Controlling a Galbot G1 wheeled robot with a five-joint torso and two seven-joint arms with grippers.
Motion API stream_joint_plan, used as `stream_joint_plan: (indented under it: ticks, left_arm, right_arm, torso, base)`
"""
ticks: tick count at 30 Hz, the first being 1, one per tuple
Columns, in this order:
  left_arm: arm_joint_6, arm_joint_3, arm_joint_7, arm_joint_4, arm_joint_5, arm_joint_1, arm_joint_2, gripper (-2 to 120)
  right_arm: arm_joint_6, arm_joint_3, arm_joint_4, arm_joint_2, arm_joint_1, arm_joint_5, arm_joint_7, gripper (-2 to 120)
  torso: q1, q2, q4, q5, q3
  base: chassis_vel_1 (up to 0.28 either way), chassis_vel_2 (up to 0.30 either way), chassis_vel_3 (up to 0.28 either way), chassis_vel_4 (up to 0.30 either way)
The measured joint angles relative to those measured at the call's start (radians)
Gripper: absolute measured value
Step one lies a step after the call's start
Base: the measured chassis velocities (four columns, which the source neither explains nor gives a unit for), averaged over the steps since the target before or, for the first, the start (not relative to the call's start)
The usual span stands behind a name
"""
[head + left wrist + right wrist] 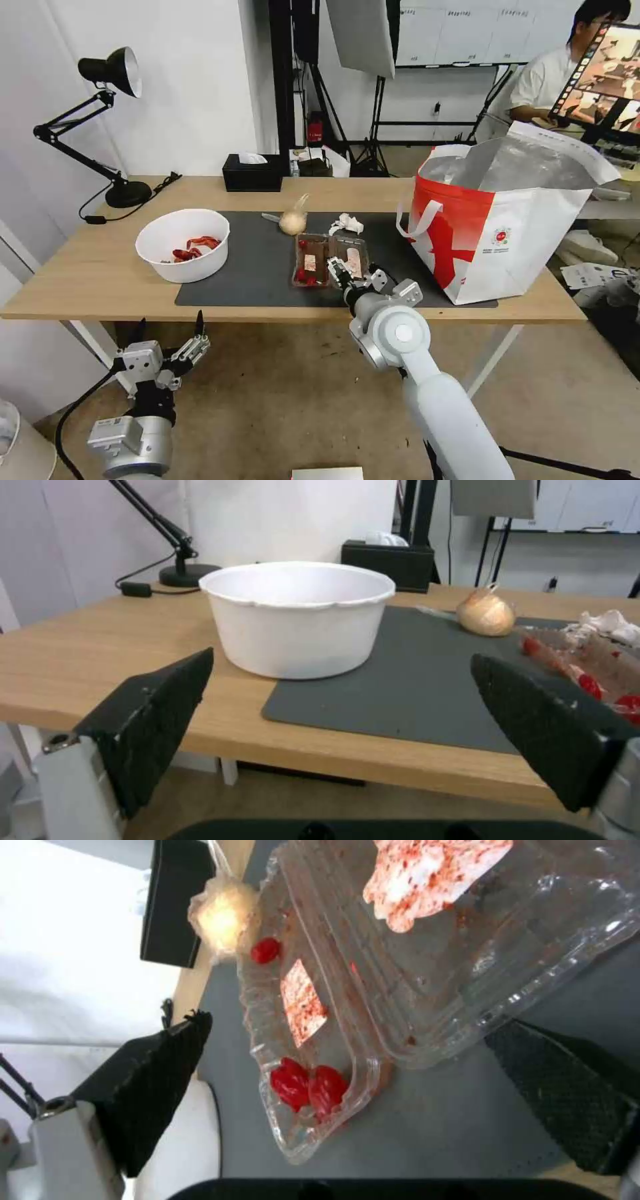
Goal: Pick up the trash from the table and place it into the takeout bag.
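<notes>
Two pincers spread | right pincer (347, 1090) astride tray (400, 965) | left pincer (170, 333) above table (67, 293) level

This looks like a lab or studio set up for recording. Behind the light-wood table (80, 267) stand tripod legs (373, 127) and a hanging softbox panel (360, 33), with whiteboards (460, 30) on the back wall. A monitor (600, 77) on an arm sits at the right, and a black desk lamp (110, 73) on the table.
</notes>
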Motion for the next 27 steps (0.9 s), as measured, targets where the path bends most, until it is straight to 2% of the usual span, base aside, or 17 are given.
stream_joint_plan:
  ticks: [7,9,10,13,16,17,21,23,24,25,27]
  left_arm:
    - [-0.014,-0.001,0.000,-0.001,0.000,0.006,0.001,100]
    - [-0.023,0.004,0.000,0.002,0.000,0.008,0.001,100]
    - [-0.023,0.004,0.000,0.002,0.000,0.008,0.001,100]
    - [-0.031,0.011,0.000,0.006,0.001,0.009,0.001,100]
    - [-0.032,0.012,0.000,0.007,0.001,0.009,0.001,100]
    - [-0.035,0.011,0.000,0.007,0.000,0.008,0.003,100]
    - [-0.035,0.009,0.000,0.007,-0.001,0.008,0.004,100]
    - [-0.035,0.005,0.000,0.005,-0.002,0.008,0.001,100]
    - [-0.035,0.005,0.000,0.005,-0.002,0.008,0.001,100]
    - [-0.035,0.003,0.000,0.003,-0.002,0.008,-0.003,100]
    - [-0.036,-0.001,-0.001,0.002,-0.002,0.008,-0.008,100]
  right_arm:
    - [0.024,0.003,-0.010,-0.018,-0.006,-0.114,-0.107,100]
    - [0.038,-0.003,-0.008,-0.035,-0.014,-0.196,-0.179,100]
    - [0.038,-0.003,-0.008,-0.035,-0.014,-0.196,-0.179,100]
    - [0.052,-0.018,-0.007,-0.063,-0.021,-0.334,-0.286,100]
    - [0.052,-0.029,-0.008,-0.079,-0.018,-0.371,-0.321,100]
    - [0.047,-0.059,-0.018,-0.111,0.007,-0.416,-0.382,100]
    - [0.013,-0.087,-0.023,-0.133,0.038,-0.421,-0.412,100]
    - [-0.078,-0.134,-0.037,-0.154,0.103,-0.364,-0.406,100]
    - [-0.078,-0.134,-0.037,-0.154,0.103,-0.364,-0.406,100]
    - [-0.157,-0.162,-0.056,-0.152,0.154,-0.283,-0.353,100]
    - [-0.237,-0.189,-0.103,-0.124,0.228,-0.137,-0.237,100]
  torso:
    - [0.000,0.000,0.0001,0.0002,0.000]
    - [0.000,0.000,0.0000,0.0001,0.000]
    - [0.000,0.000,0.0000,0.0001,0.000]
    - [0.000,0.000,0.0000,0.0001,0.000]
    - [0.000,0.000,-0.0001,0.0001,0.000]
    - [0.000,0.000,-0.0001,0.0001,0.000]
    - [0.000,0.000,0.0000,0.0000,0.000]
    - [0.000,0.000,-0.0001,0.0000,0.000]
    - [0.000,0.000,-0.0001,0.0000,0.000]
    - [0.000,0.000,-0.0001,0.0000,0.000]
    - [0.000,0.000,0.0003,-0.0002,0.000]
  base:
    - [0.000,0.000,0.000,0.000]
    - [0.000,0.000,0.000,0.000]
    - [0.000,0.000,0.000,0.000]
    - [0.000,0.000,0.000,0.000]
    - [0.000,0.000,0.000,0.000]
    - [0.000,0.000,0.000,0.000]
    - [0.000,0.000,0.000,0.000]
    - [0.000,0.000,0.000,0.000]
    - [0.000,0.000,0.000,0.000]
    - [0.000,0.000,0.000,0.000]
    - [0.000,0.000,0.000,0.000]
